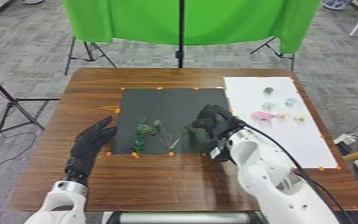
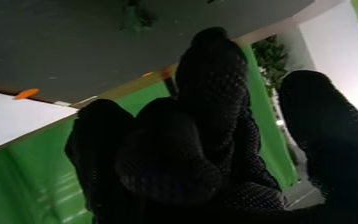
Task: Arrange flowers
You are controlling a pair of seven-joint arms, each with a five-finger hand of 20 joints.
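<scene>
In the head view my right hand [image 1: 213,120] is over the right part of the black mat [image 1: 171,100], fingers relaxed, holding nothing. Beside it on the mat lies a dark green sprig [image 1: 190,132]. Farther left are a leafy green stem [image 1: 141,134] and thin branching stems [image 1: 159,131]. My left hand [image 1: 92,141] is open at the mat's left edge. On the white sheet [image 1: 255,92] sit a pink flower [image 1: 262,115] and several small pale ones. In the right wrist view my right hand [image 2: 202,145] has its thumb apart from the fingers; a green sprig [image 2: 138,17] lies on the mat.
Orange markers [image 1: 135,155] line the mat's edges. A small dark round thing [image 1: 268,90] sits near the sheet's far end. Beyond the brown table [image 1: 87,100] stand a green cloth [image 1: 140,22] and black tripods.
</scene>
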